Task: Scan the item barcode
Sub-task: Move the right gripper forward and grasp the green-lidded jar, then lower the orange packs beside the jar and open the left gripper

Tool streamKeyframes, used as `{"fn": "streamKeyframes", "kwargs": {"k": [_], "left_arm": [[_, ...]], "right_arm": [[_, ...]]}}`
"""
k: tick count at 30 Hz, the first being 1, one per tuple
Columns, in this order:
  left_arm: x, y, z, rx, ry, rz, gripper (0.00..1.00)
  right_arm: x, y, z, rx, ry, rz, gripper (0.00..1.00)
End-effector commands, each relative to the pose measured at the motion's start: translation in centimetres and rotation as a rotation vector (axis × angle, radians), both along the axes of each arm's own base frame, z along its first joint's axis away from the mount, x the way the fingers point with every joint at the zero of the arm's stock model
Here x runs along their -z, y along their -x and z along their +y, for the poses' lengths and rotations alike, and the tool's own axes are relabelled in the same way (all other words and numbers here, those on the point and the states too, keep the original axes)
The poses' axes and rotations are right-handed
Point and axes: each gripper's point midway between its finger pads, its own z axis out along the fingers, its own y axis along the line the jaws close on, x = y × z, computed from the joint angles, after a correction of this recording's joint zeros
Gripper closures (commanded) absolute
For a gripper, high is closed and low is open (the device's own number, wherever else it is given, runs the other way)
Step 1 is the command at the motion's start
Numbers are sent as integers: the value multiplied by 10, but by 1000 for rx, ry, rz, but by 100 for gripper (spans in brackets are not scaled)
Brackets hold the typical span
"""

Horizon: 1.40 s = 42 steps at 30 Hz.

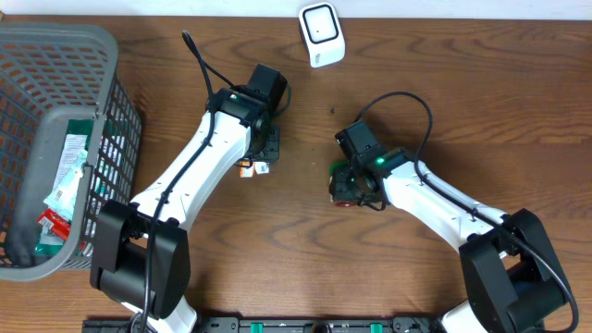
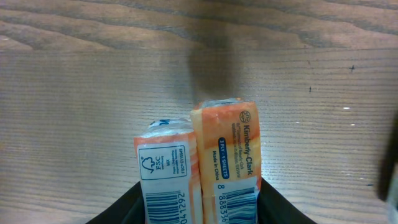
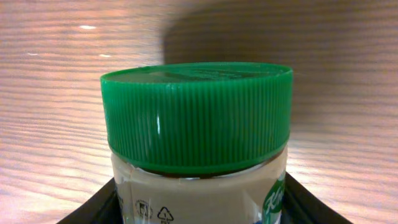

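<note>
Altogether, two tissue packs (image 2: 227, 149) and one jar (image 3: 196, 118) appear.

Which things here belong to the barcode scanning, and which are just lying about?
Job: scanner; tissue packs; jar.
Lying about: basket; packets inside it.

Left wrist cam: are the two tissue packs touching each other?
Touching. The left wrist view shows the white pack and the orange pack side by side, their long edges pressed together with no gap.
</note>
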Motion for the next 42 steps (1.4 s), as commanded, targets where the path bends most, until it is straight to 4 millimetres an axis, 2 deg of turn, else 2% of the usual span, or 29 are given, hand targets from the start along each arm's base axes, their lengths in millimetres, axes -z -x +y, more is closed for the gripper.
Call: {"fn": "streamKeyframes", "kwargs": {"k": [1,6,9,11,14,20,24,26,29,33,38,42], "left_arm": [[1,2,-6,-1,36,10,55],[2,2,-28,31,125,10,55],[3,3,-43,44,161,1,55],[2,2,-56,34,183,-21,55],[-2,-2,-80,25,229,-67,55],[-13,6,-149,51,352,-148,55],[-11,21,-198,110,416,-181,55],[-5,27,-210,126,410,-185,55],[11,35,-218,135,364,-184,55],[29,34,-214,129,301,-188,55],[44,36,-212,120,287,-154,55],[58,45,-222,124,323,-90,55]], "right_arm": [[-24,-21,-33,9,102,-97,57],[-37,-25,-81,102,163,-91,56],[-39,-20,-113,122,194,-49,52],[-37,-15,-127,107,191,-12,52],[-34,-8,-137,93,142,36,53],[-32,0,-149,103,92,83,54],[-33,1,-142,61,51,85,55],[-32,4,-142,60,49,96,55],[-29,11,-141,58,52,120,55],[-21,16,-144,58,65,129,55],[-7,21,-143,55,65,125,56],[0,21,-142,53,55,114,55]]}}
